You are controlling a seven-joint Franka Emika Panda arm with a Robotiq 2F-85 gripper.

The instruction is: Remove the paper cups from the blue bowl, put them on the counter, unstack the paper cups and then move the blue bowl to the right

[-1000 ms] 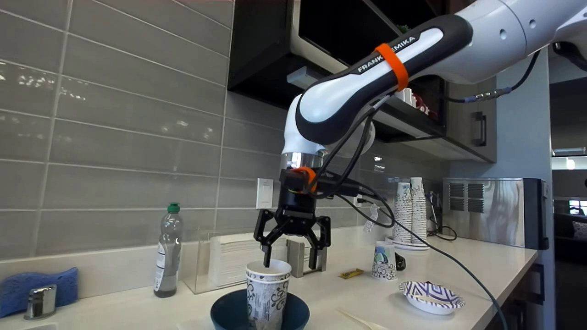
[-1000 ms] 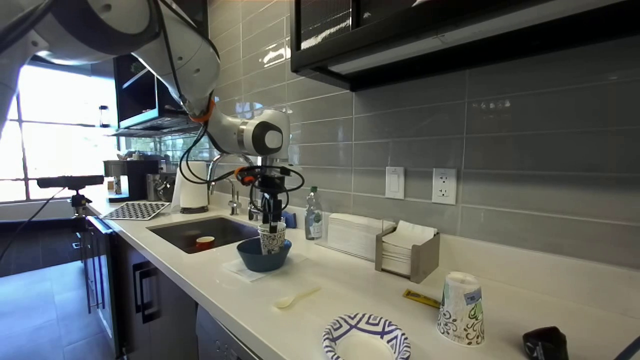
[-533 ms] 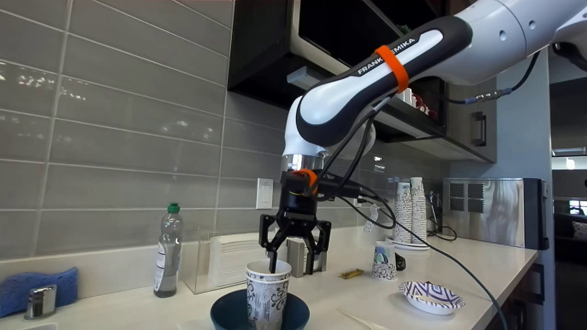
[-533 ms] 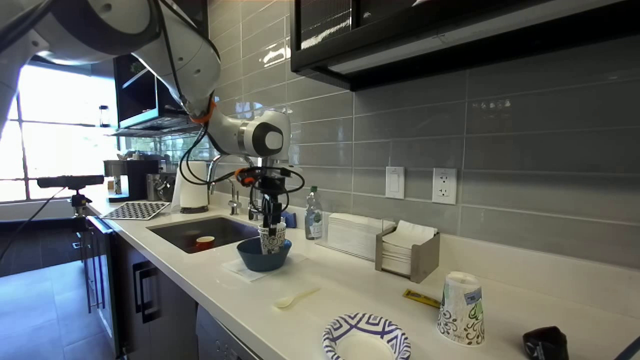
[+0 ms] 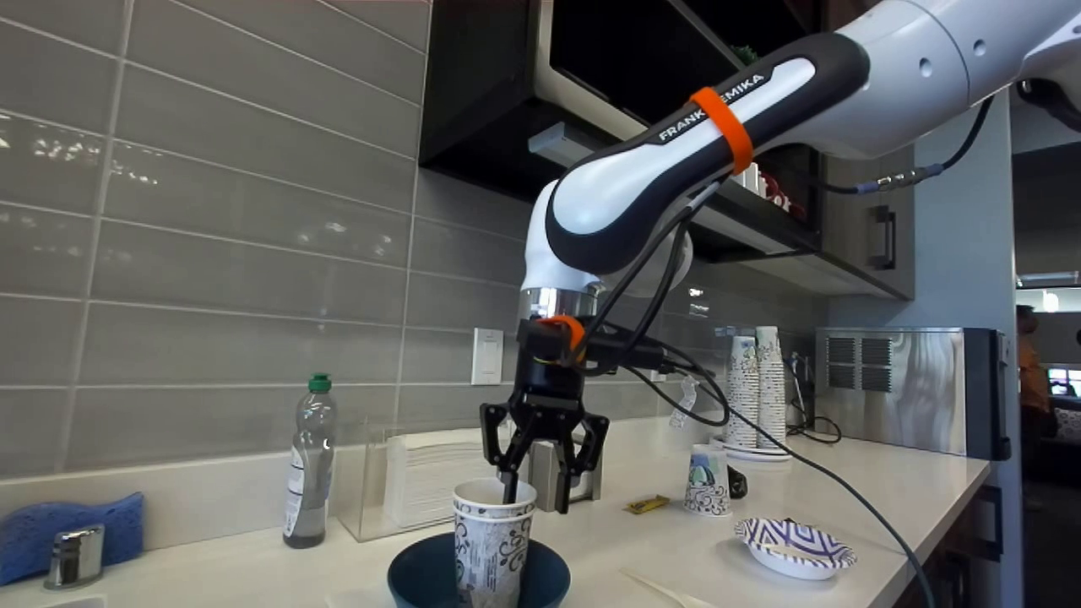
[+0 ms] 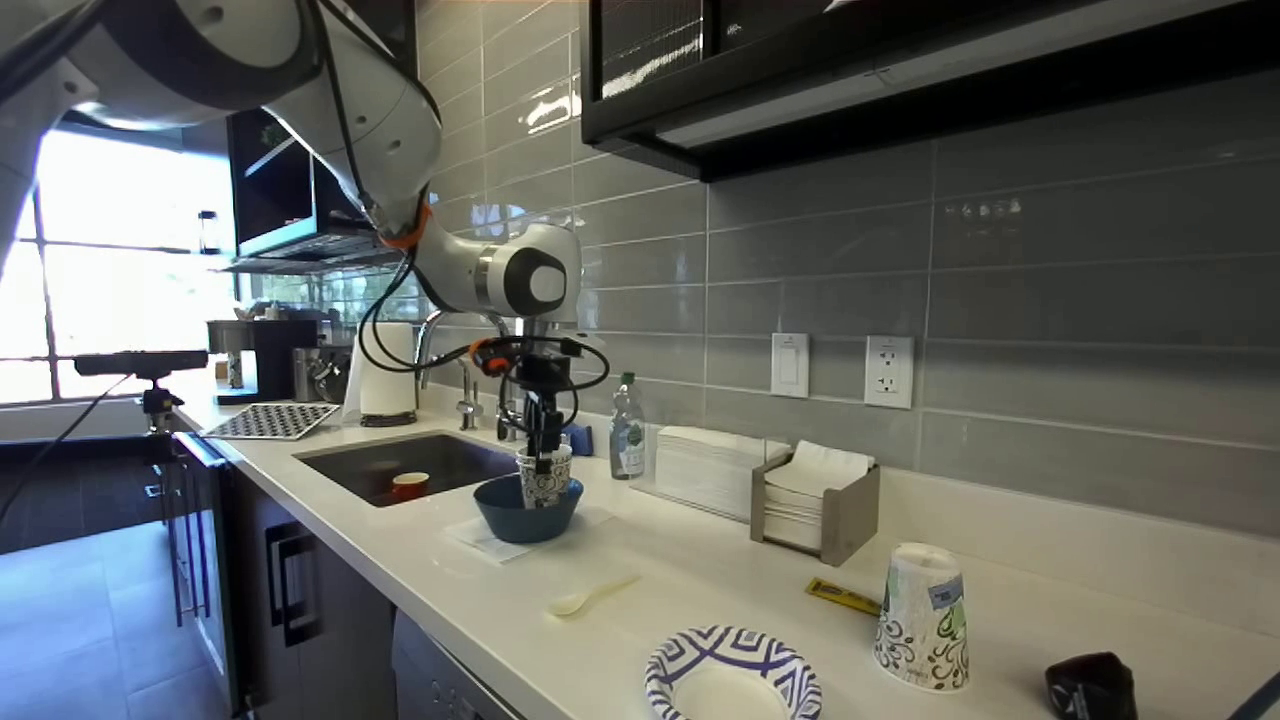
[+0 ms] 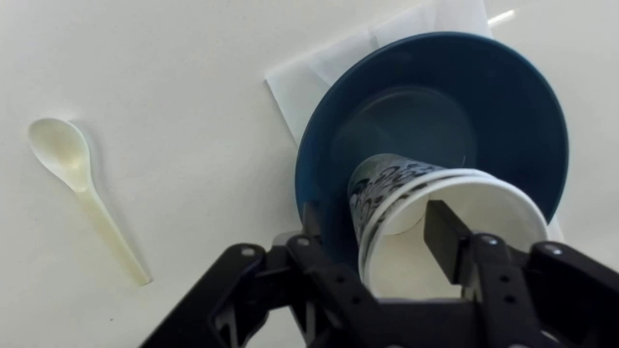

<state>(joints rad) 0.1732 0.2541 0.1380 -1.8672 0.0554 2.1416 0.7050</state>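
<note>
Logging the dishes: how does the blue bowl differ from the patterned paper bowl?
The blue bowl is plain and deep; the paper bowl is shallower, with a geometric rim pattern. The blue bowl holds nested paper cups; the paper bowl holds none. Both stand upright, openings up.

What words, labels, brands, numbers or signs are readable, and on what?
"FRANK": white-and-black robot arm.
"EMIKA": same arm, past the orange strap.
Too small or blurred to read:
label on the green-capped clear bottle;
yellow rectangular packet;
blue patch on the upturned white patterned paper cup;
print on stacked white patterned paper cups in the blue bowl.
</note>
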